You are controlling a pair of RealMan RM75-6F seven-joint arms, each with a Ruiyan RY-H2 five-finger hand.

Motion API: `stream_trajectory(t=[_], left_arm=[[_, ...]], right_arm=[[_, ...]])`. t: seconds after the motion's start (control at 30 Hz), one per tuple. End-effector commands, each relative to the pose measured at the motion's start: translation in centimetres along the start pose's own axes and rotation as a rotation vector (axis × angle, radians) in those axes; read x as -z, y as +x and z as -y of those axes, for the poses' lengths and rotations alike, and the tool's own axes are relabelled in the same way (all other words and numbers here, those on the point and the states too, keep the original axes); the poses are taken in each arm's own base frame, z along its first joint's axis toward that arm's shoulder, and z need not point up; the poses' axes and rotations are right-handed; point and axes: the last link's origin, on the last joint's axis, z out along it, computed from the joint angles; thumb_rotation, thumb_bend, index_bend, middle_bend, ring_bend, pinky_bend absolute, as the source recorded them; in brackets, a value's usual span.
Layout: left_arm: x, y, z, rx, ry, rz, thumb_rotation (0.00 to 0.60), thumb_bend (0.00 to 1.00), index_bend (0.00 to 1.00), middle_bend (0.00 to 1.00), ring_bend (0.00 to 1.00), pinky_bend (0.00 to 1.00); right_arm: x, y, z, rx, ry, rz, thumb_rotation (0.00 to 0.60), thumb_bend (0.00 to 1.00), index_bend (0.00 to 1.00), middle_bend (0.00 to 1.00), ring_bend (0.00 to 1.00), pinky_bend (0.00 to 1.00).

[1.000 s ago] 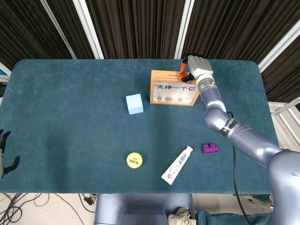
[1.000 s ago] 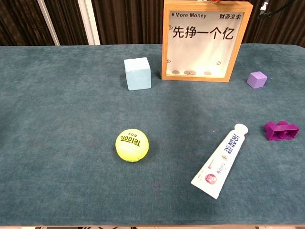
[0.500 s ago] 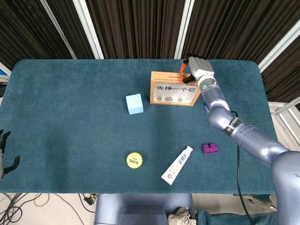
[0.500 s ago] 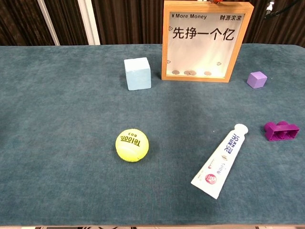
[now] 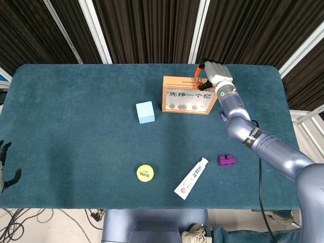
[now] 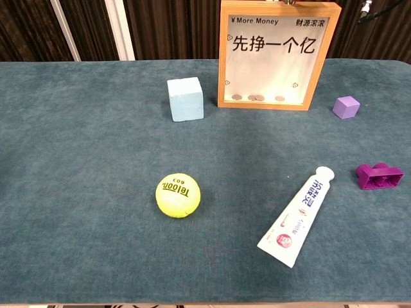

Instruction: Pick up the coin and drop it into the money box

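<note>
The wooden money box (image 5: 186, 95) stands upright at the back of the table, with several coins lying behind its clear front (image 6: 257, 98). My right hand (image 5: 211, 72) hovers over the box's top right edge, its orange fingertips (image 5: 198, 79) pinched together at the slot on what looks like a small coin. The chest view shows only a small speck at the box's top edge (image 6: 287, 2). My left hand (image 5: 5, 168) hangs off the table's near left corner, fingers apart and holding nothing.
A light blue cube (image 5: 145, 112) sits left of the box. A purple cube (image 6: 347, 106) lies to the box's right, under my right forearm. Nearer me are a yellow tennis ball (image 5: 145, 172), a toothpaste tube (image 5: 191, 178) and a purple brick (image 5: 227, 160).
My right hand has edged slightly right along the box's top, and the forearm has swung right, uncovering part of the purple cube. The left hand has not moved.
</note>
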Motion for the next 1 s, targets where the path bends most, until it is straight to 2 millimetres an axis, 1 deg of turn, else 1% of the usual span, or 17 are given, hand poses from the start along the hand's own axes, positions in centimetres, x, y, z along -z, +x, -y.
stream_trajectory(t=[0.03, 0.9, 1.0], left_arm=[[0.0, 0.0, 0.0, 0.000, 0.000, 0.000, 0.600, 0.34, 0.13, 0.01, 0.00, 0.00], [0.0, 0.0, 0.0, -0.002, 0.003, 0.001, 0.600, 0.34, 0.13, 0.01, 0.00, 0.00], [0.0, 0.0, 0.0, -0.003, 0.002, 0.000, 0.600, 0.34, 0.13, 0.01, 0.00, 0.00]], right_arm=[[0.2, 0.0, 0.0, -0.002, 0.004, 0.004, 0.600, 0.52, 0.43, 0.08, 0.00, 0.00], [1.4, 0.7, -0.5, -0.029, 0.016, 0.001, 0.600, 0.52, 0.43, 0.08, 0.00, 0.00], [1.7, 1.3, -0.4, -0.019, 0.023, -0.036, 0.600, 0.50, 0.39, 0.08, 0.00, 0.00]])
